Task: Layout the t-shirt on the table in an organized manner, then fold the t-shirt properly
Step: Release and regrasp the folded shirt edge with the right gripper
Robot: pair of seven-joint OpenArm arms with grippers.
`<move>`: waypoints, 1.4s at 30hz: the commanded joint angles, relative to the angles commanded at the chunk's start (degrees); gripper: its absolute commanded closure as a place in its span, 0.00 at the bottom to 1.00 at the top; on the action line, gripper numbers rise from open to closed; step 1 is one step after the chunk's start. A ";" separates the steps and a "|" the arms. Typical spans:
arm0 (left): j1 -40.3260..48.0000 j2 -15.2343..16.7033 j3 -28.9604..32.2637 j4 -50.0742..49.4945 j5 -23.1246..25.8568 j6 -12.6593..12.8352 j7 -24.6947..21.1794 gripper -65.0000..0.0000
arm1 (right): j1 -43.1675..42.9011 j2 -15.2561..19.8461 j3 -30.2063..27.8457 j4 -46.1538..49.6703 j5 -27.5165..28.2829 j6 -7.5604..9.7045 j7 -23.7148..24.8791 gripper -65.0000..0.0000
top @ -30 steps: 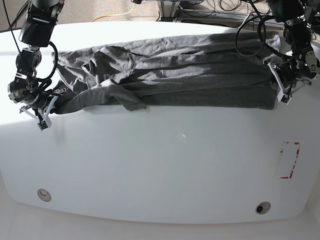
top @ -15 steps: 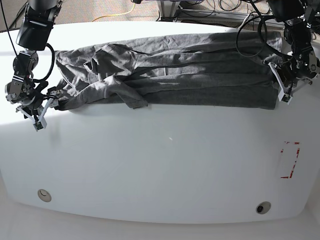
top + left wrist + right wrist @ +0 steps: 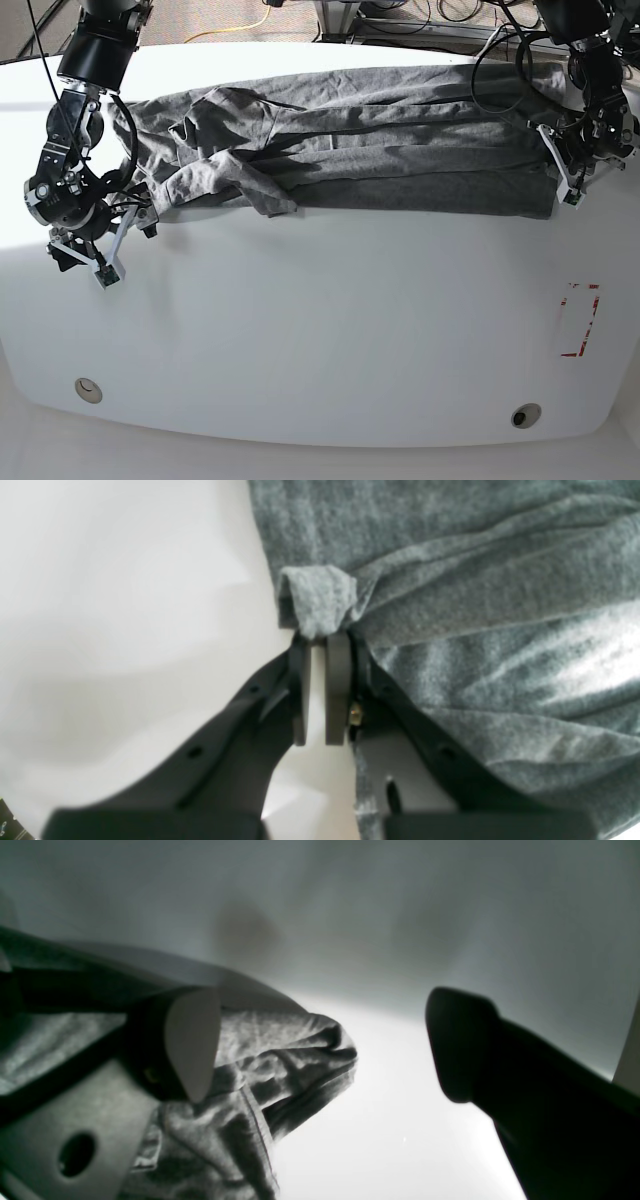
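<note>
Two grippers work opposite ends of the t-shirt (image 3: 350,140), which lies stretched in a long rumpled band across the far half of the table (image 3: 330,330). The left gripper (image 3: 320,645) is clamped on a small tuft of the cloth at the shirt's near corner, its flat grey pads pressed almost together around it. The right gripper (image 3: 320,1040) stands wide apart, one pale rounded pad beside a bunched fold of cloth and the other dark finger well clear over bare tabletop; it holds nothing.

Judging by how it drapes and creases, the shirt is light, limp and floppy, so it should follow a pull only where it is pinched and sag everywhere else. Sensible places to take it are the hem corners, shoulders or sleeve edges, since a pinch in the middle would only bunch it up. On the glossy surface it looks likely to slide easily.

Its cloth is a dark heather-grey knit, soft and slightly fuzzy, with long lengthwise wrinkles and a sleeve (image 3: 255,190) folded over the body. The tabletop is smooth, hard and shiny white.
</note>
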 joint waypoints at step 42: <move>0.00 0.09 0.00 0.00 0.00 0.00 0.00 0.94 | -5.63 -5.01 -25.14 -6.51 8.18 0.00 8.09 0.70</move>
